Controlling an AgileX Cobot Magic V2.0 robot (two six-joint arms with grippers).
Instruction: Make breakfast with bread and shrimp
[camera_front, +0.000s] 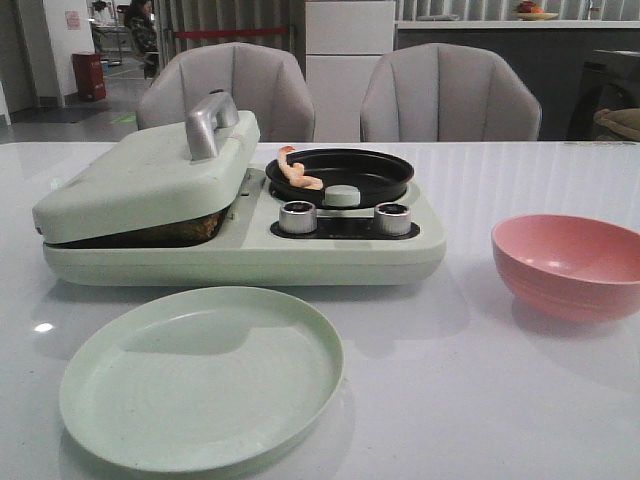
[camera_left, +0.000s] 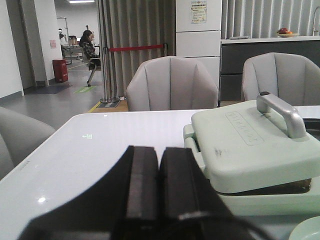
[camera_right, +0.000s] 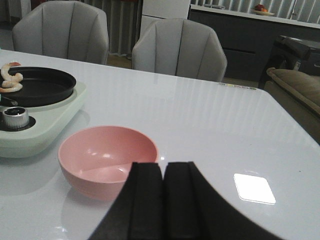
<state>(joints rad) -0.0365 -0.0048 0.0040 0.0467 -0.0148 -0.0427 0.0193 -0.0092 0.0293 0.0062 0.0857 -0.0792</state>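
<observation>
Bread (camera_front: 150, 236) mostly hidden under press lid (camera_front: 150, 180). Shrimp (camera_front: 298, 172) at pan's (camera_front: 340, 175) 9 o'clock rim. My left gripper (camera_left: 159, 185) and right gripper (camera_right: 163, 200) both closed, empty.

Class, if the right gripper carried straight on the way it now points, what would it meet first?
Most likely the pink bowl, which sits just ahead of the shut right gripper; depth is hard to judge.

— Where can we pass? 
— Bare table (camera_front: 480, 400) lies between the green plate (camera_front: 200, 375) and the pink bowl (camera_front: 568, 265). 
— What blocks us? 
— The breakfast maker (camera_front: 240, 250) spans the middle; its lid (camera_front: 150, 180) sits down with the handle (camera_front: 210, 122) sticking up. The black pan (camera_front: 340, 175) stays uncovered from above.
</observation>
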